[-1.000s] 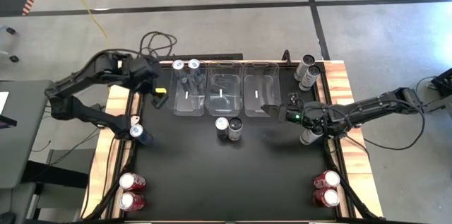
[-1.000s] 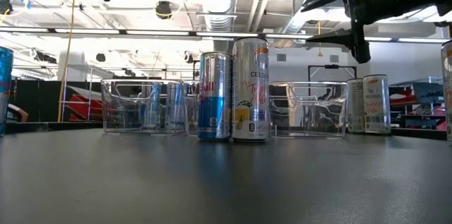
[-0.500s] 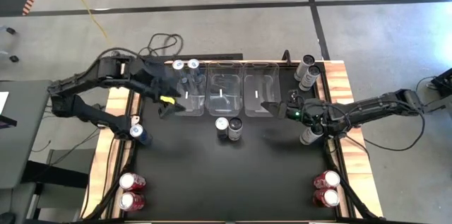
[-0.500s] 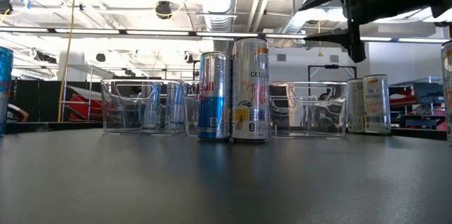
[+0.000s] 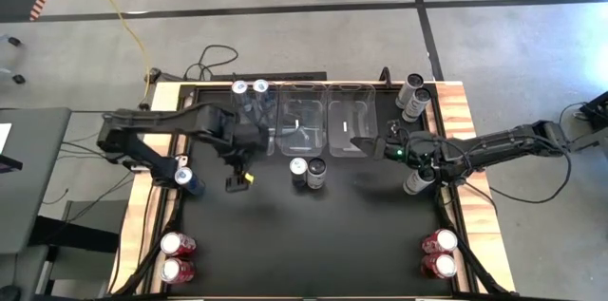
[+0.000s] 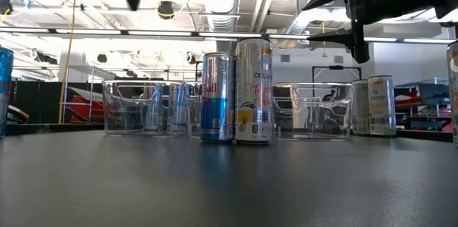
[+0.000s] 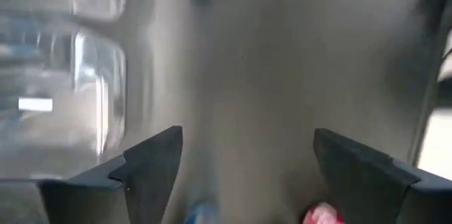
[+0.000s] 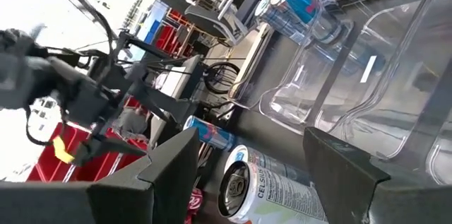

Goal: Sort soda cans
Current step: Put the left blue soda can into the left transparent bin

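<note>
At the middle of the black bench [image 5: 313,235], two soda cans are stood upright side by side, touching or nearly so: a blue-silver can [image 6: 217,97] on which "Red Bull" lettering is partly read, and a taller pale can [image 6: 254,91] marked "CELSIUS". Both long axes are vertical, silver and black tops up.

Just behind this pair, three clear bins [image 5: 303,119] are ranged in a row. In the bin on the left arm's side, two blue-silver cans [image 5: 249,88] are held upright.

Farther from the central pair, a blue can [image 5: 185,178] is seen at the left edge of the bench, two red cans [image 5: 176,255] at the near left corner, two red cans [image 5: 439,253] at the near right corner, two pale cans [image 5: 414,95] at the far right corner, and one more can [image 5: 416,181] at the right edge.

The left gripper [image 5: 237,181] is held above the bench to the left of the central pair, jaws apart and empty. The right gripper [image 5: 359,142] is poised in front of the rightmost bin, jaws apart and empty.
</note>
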